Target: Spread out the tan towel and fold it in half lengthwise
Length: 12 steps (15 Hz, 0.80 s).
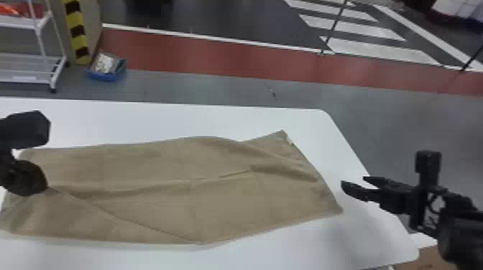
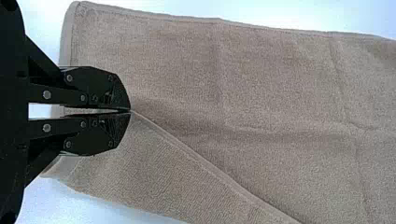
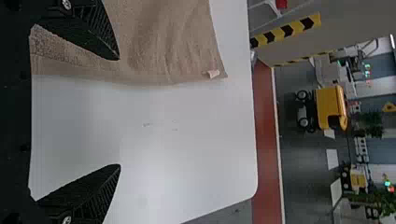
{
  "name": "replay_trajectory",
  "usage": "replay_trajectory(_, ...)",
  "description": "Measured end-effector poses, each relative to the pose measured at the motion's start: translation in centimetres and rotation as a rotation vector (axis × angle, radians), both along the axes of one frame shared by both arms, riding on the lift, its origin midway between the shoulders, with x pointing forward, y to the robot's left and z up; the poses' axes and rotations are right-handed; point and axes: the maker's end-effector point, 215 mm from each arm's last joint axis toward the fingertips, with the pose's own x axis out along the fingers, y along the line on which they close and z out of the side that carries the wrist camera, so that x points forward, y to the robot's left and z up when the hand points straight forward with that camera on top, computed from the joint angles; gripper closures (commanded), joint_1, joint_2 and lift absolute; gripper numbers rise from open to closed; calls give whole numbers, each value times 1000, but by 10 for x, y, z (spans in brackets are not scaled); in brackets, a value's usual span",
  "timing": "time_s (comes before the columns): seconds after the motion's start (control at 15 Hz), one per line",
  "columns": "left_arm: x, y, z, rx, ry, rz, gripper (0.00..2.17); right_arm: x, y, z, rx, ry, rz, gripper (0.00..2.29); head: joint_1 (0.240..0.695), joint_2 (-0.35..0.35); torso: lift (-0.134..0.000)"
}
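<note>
1. You have the tan towel [image 1: 215, 201] lying lengthwise from left to right on the white table [image 1: 251, 120], with creases along its middle and a slanted right end.
2. You will note a hemmed edge running diagonally from the left gripper [image 1: 40, 184] to the towel's near edge, bounding a triangular section at its near left.
3. Your left wrist view shows the left gripper [image 2: 130, 111] with its fingers together, clamped on the towel where that hem meets the fingertips.
4. Your right gripper [image 1: 353, 181] is off the towel's right end, its fingers apart and nothing between them.
5. You can see a small pale tag [image 1: 289, 140] on the right end, near the far corner.
6. Beyond the table, you have a blue bin [image 1: 107, 77] on the floor, beside a yellow-and-black striped post [image 1: 75, 32].
</note>
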Motion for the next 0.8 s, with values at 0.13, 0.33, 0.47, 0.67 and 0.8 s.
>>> replay_trajectory(0.13,-1,3,6,-4,-15,3,1062,-1,36,15,-164,8,200,66,695,-226,-120)
replay_trajectory(0.33,-1,7,9,-6,-22,11,1062,-19,74,27,-424,34,498,134,695,-181,-120)
replay_trajectory(0.47,-1,9,10,-8,-23,17,1062,-36,79,30,-557,85,643,188,695,-168,-120)
replay_trajectory(0.67,-1,13,10,-6,-22,26,1062,-54,60,23,-739,157,756,286,695,-184,-120)
replay_trajectory(0.8,-2,14,9,-5,-21,28,1062,-57,45,19,-798,198,768,346,695,-205,-120)
